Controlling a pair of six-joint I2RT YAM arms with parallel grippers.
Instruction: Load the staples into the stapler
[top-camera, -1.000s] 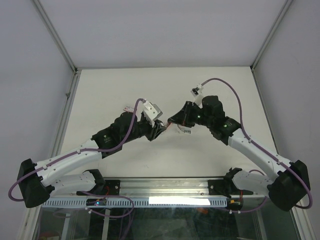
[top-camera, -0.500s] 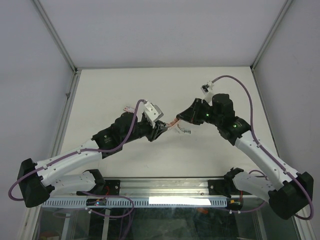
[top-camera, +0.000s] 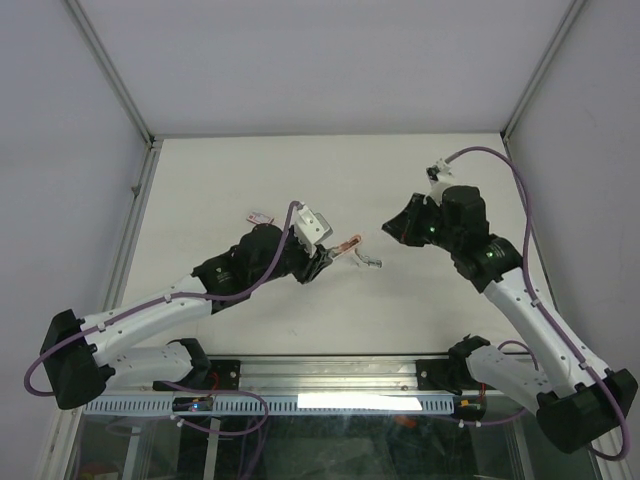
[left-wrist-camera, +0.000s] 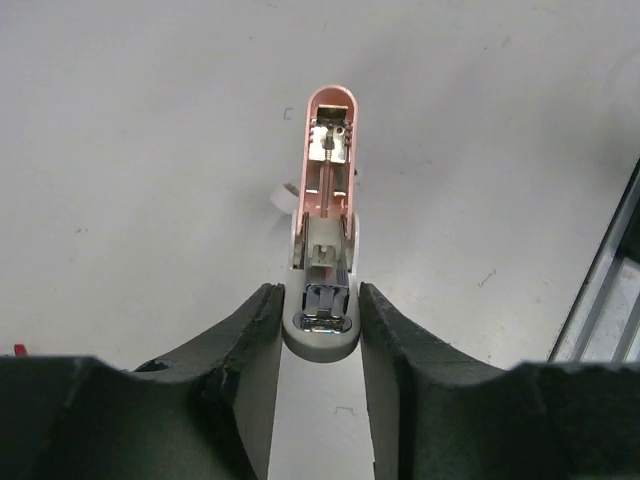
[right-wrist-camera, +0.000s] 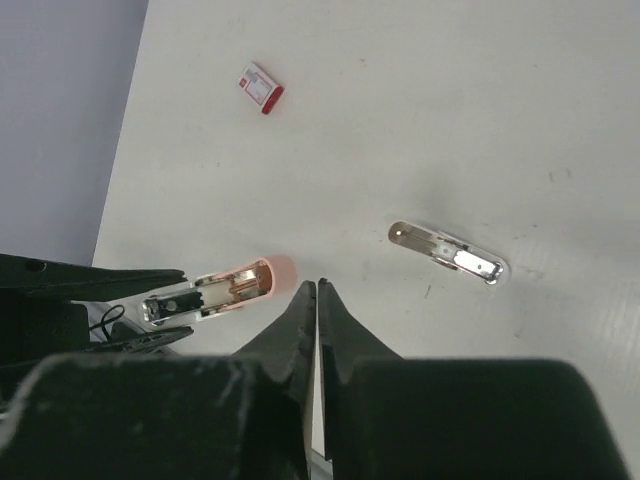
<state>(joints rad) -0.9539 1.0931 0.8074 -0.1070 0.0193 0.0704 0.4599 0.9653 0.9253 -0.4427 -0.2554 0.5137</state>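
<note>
The left gripper's fingers (left-wrist-camera: 255, 340) are clamped on the grey rear end of the stapler (left-wrist-camera: 328, 150), one pad on each side, so the left gripper (left-wrist-camera: 320, 297) has a firm pinch on it. The stapler's pink top arm is swung open and points away from the wrist, showing the metal channel inside. It is held above the tabletop, not resting on it.

The right gripper's fingers (right-wrist-camera: 295, 330) are pressed together with nothing between them. The right gripper (right-wrist-camera: 317, 292) hangs in the air just beside the pink tip of the stapler (right-wrist-camera: 225, 288).

On the table (right-wrist-camera: 450, 100), near the right fingertips, lies a small silvery metal piece (right-wrist-camera: 447, 252) with one rounded end. Whether it holds staples cannot be told. The red-and-white staple box (right-wrist-camera: 262, 88) lies flat, well apart from both grippers, on the left arm's side.

From above, the stapler (top-camera: 342, 246) sits near the middle of the table (top-camera: 230, 170), the metal piece (top-camera: 370, 262) just beyond it and the box (top-camera: 260, 217) to its left. The surface is matt off-white with a few faint scuffs. Pale grey walls (top-camera: 300, 60) close in three sides, with aluminium posts (top-camera: 110, 70) at the corners. A metal rail (top-camera: 330, 375) runs along the near edge, and purple cables (top-camera: 490, 160) loop over the arms.
</note>
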